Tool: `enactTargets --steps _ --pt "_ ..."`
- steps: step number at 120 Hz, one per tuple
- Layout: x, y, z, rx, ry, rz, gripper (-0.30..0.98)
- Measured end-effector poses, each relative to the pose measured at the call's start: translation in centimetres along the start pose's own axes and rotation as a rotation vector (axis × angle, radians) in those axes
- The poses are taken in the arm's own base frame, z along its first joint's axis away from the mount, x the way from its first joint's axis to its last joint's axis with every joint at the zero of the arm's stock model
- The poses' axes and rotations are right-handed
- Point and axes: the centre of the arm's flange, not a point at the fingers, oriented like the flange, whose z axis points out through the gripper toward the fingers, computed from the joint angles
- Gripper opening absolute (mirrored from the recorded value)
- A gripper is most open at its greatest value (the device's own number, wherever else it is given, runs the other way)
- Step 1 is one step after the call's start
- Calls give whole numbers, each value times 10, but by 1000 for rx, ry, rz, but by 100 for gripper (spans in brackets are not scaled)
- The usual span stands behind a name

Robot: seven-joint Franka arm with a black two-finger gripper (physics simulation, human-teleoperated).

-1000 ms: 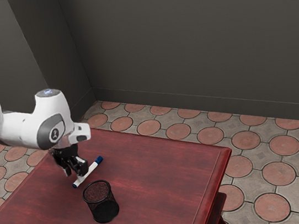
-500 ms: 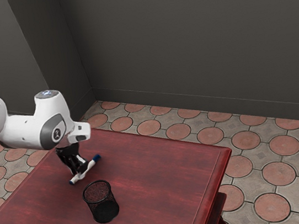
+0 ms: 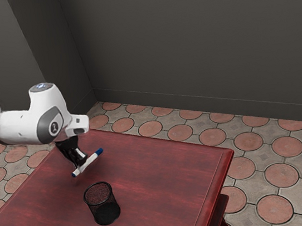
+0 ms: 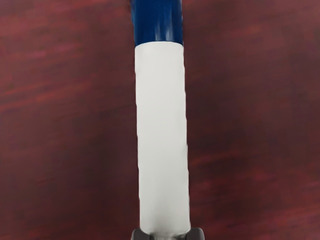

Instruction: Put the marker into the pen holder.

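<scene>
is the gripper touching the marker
Touching. The wrist view shows the gripper with a fingertip against each side of the marker's white barrel; the exterior view shows the marker held above the table.

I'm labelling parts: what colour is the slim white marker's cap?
The cap is dark blue, clearest in the wrist view.

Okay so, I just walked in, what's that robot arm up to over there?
The robot arm has a white marker with a blue end pinched in its gripper, held just above the red table. The black mesh pen holder stands upright on the table nearby. The marker is meant to go in there, but it isn't in yet.
</scene>
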Motion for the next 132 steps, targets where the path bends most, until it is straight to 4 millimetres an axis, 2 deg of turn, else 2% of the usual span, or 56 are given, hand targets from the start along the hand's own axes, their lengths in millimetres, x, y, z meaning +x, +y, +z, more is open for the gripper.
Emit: enactTargets --steps 5,9,18,27,32,38,49,57,61,73,89,109,117,132 --pt "0 9 -28 2 30 15 -9" --pt "-10 21 -48 -5 45 27 -9" --pt "-48 59 -92 -35 81 69 -10" --pt "-83 99 -124 -55 105 125 -10" --pt "-101 115 -130 -67 94 140 -10" --pt "-113 131 -131 -77 58 155 -10" --pt "-127 152 -132 -92 -28 154 -10" --pt "-129 164 -131 -102 -94 141 -9" --pt "-125 165 -127 -108 -135 122 -9" --pt "-95 159 -116 -116 -245 57 -9" --pt "-81 148 -100 -123 -342 -27 -8" --pt "-36 142 -91 -107 -404 -83 -4" --pt "-24 144 -87 -106 -419 -94 7" --pt "-12 150 -96 -104 -426 -105 33"
